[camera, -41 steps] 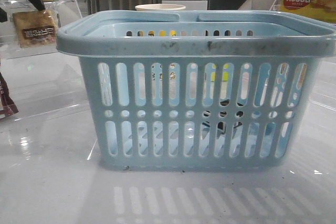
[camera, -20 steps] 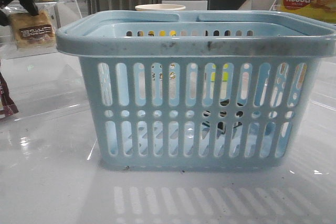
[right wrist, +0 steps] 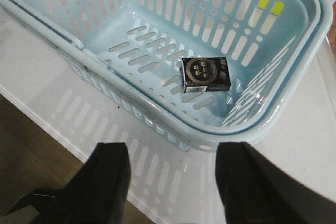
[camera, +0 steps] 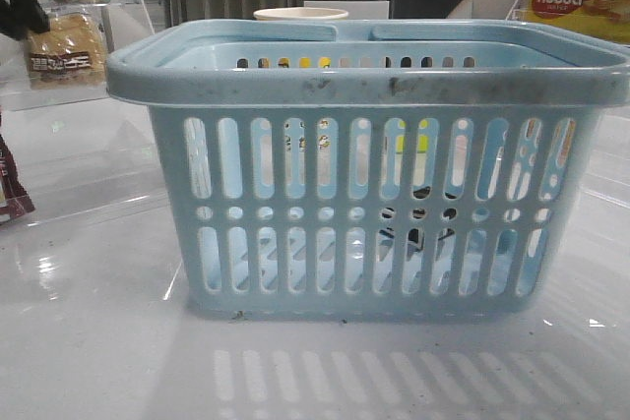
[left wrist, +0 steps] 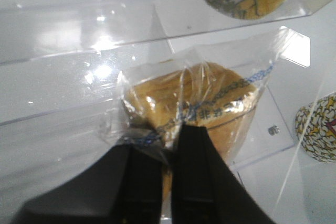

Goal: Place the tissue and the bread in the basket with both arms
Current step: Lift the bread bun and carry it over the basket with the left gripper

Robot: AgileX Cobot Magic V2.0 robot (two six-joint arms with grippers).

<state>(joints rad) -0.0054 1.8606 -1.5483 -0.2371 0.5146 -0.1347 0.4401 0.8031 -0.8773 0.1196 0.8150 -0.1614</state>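
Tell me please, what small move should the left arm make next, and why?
Probably lift the bread straight up out of the clear bin. The left gripper is shut on its wrapper while it rests in the bin, still outside the basket, where only a small dark packet lies.

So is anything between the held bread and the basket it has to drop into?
Yes, the clear bin's wall. The left gripper grips the bread, still resting in that bin beside the basket, about rim height. The open top is clear; only a small dark packet lies inside.
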